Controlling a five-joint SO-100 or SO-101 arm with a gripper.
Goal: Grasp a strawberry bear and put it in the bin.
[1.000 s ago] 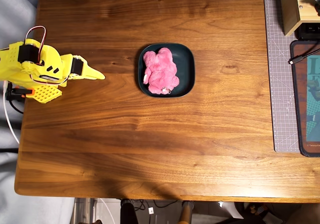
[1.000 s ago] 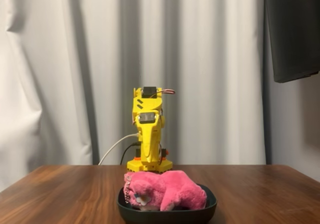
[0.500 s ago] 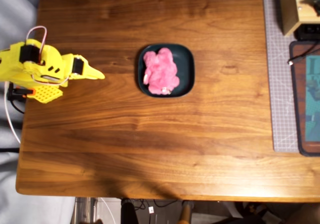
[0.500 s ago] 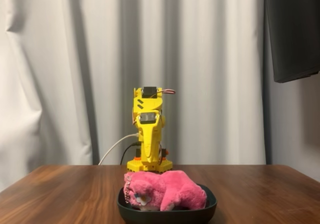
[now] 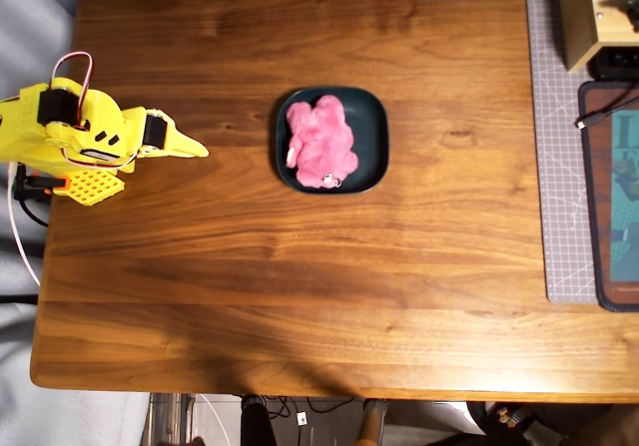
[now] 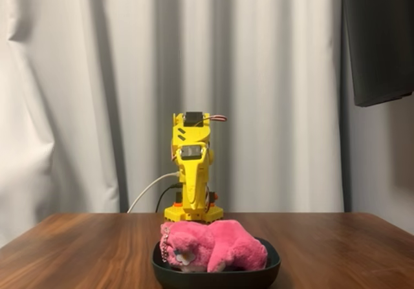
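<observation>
Pink plush strawberry bear (image 5: 320,144) lies inside the bin (image 5: 371,137), a dark teal rounded-square dish near the middle of the walnut-toned counter (image 5: 300,286) in the overhead view. Bear fills the dish's left half, small metal ring at its lower end. Yellow arm (image 5: 70,137) sits folded at the counter's left edge, well apart from the dish. Gripper (image 5: 196,150) points right toward the dish, fingers (image 5: 182,145) closed together to a point, holding nothing. White cable (image 5: 18,231) trails off the arm's base. At the right edge: grey cutting mat (image 5: 557,167), dark pad (image 5: 609,197) with a cable on it, light wooden box (image 5: 589,12) in the top corner.

Fixed view, looking across the counter (image 6: 77,250) at low height: bin (image 6: 216,277) in front, bear (image 6: 213,245) lying on its side in it, rising above the rim, bead chain hanging at its left. Arm (image 6: 191,172) stands upright behind the dish, folded; fingers not readable here. White curtain (image 6: 97,75) behind, dark panel (image 6: 378,37) top right.
</observation>
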